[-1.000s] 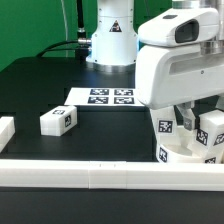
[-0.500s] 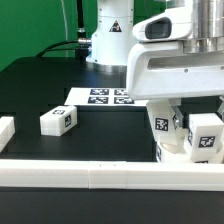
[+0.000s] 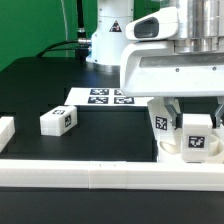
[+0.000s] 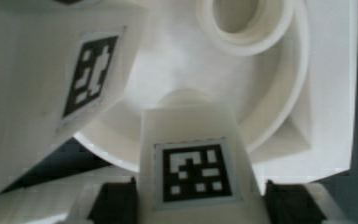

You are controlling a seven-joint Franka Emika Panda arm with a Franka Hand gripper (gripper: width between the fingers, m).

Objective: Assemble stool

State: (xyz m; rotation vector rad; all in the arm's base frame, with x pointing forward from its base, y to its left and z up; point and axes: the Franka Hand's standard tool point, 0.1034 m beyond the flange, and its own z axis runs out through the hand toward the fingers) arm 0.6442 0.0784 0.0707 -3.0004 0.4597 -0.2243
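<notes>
My gripper (image 3: 195,122) is shut on a white stool leg (image 3: 196,143) with a marker tag. It holds the leg over the round white seat (image 3: 172,153) at the exterior view's right. A second leg (image 3: 162,123) stands on the seat beside it. A third leg (image 3: 58,120) lies loose on the black table at the exterior view's left. In the wrist view the held leg (image 4: 197,165) sits between my gripper (image 4: 197,203) fingers. Its end rests against the seat (image 4: 265,90) near a round socket. The other leg (image 4: 91,75) rises beside it.
The marker board (image 3: 105,97) lies flat at the back, before the robot's base. A long low white rail (image 3: 90,176) runs along the front edge, and a short rail piece (image 3: 5,130) stands at the exterior view's left.
My arm has shifted toward the exterior view's left, carrying the held leg with it, over the seat. The loose leg has not moved.
</notes>
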